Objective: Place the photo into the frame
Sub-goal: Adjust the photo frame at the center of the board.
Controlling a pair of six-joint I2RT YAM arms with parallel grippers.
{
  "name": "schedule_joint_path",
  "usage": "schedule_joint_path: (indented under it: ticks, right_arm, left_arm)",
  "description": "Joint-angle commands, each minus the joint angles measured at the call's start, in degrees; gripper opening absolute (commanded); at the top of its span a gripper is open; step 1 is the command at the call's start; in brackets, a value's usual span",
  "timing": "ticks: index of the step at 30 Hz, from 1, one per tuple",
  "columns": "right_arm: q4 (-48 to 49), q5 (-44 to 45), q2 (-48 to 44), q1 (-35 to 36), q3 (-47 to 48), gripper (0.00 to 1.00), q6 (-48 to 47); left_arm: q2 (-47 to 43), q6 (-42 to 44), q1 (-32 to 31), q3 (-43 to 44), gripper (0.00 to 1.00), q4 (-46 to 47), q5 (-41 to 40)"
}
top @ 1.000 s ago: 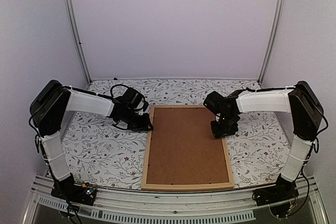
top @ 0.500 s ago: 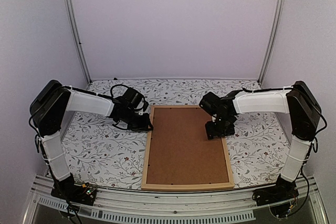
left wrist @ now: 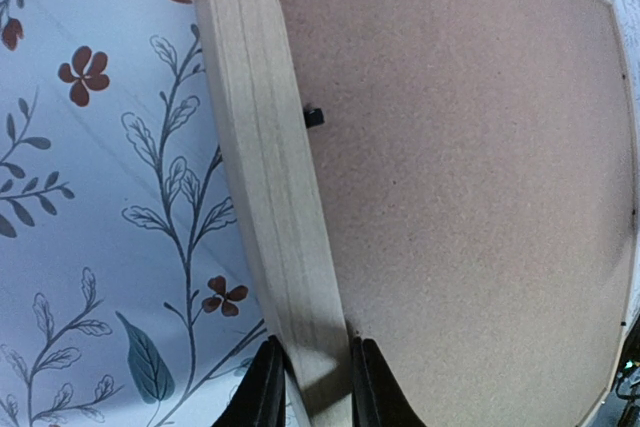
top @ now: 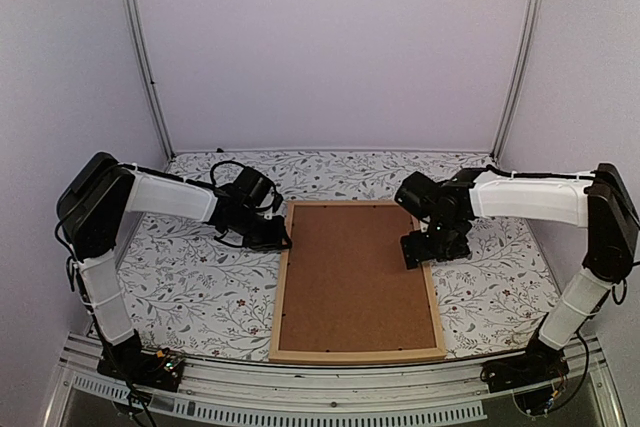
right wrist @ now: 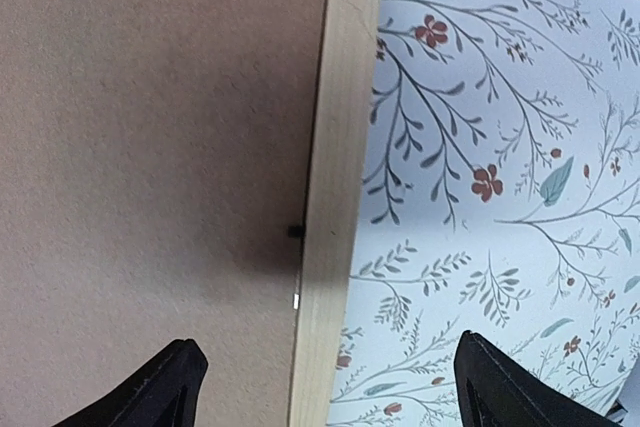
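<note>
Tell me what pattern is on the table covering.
White table covering printed with grey-green leafy vines and red flowers; clearest in the left wrist view.

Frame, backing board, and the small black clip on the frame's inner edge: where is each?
frame (top: pixel 357 355), top view, on its near wooden rail.
backing board (top: pixel 352 277), top view, middle of the brown surface.
black clip (left wrist: pixel 313 116), left wrist view, on the tab itself at the rail's inner edge.
</note>
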Motion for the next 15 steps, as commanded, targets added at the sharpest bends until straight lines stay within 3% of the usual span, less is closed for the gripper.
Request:
schedule_joint_path:
  ticks: [1,15]
  right_arm:
    - [-2.92,-1.29,-4.83,-0.22,-4.37,0.91,1.32]
    - [-3.51,-6.15,-13.6,-0.24,-13.7,0.89,2.61]
  left_arm:
    - [2.96,2.71,-2.28,-0.39,0.19,-2.78,1.55]
    - [4.65,2.54,-2.25,1.04,0.18,-3.07,1.48]
